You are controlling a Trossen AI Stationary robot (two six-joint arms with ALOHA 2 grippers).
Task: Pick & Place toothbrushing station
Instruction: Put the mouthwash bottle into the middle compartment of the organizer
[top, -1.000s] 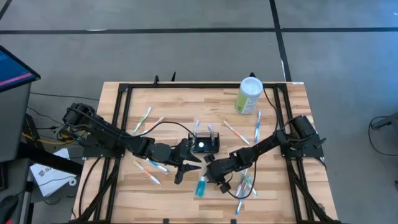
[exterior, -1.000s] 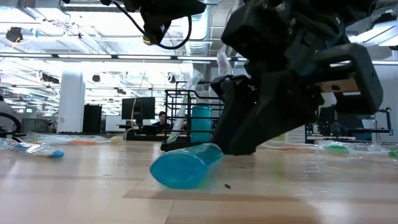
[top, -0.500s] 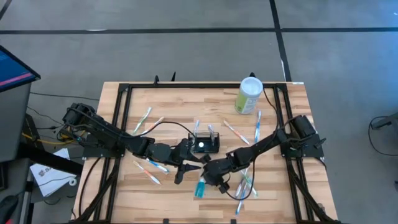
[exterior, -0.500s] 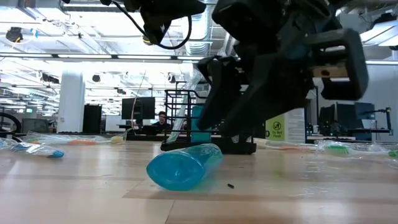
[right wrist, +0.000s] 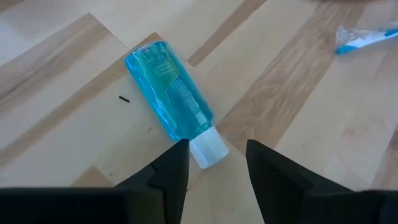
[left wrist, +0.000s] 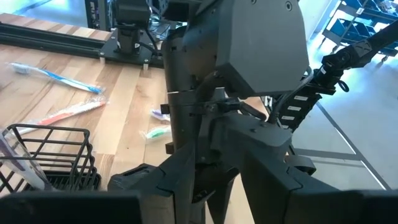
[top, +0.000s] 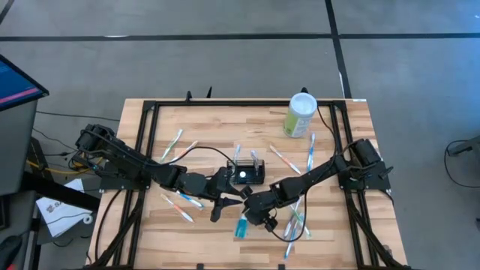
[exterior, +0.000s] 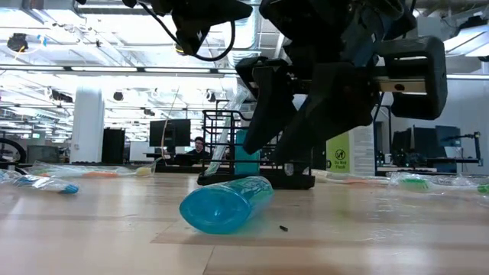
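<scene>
Right now I have the right gripper [right wrist: 214,163] hanging just over the white cap of the blue bottle [right wrist: 169,90], which lies flat on the wooden table [right wrist: 323,124]; the fingers are spread with the cap showing between their tips, gripping nothing. The black mesh caddy [top: 247,172] stands just beyond this gripper, toward the table's middle, untouched. My left gripper [top: 225,196] waits right beside the caddy, fingers parted and empty. Wrapped toothbrushes [top: 298,221] lie scattered near the right arm.
</scene>
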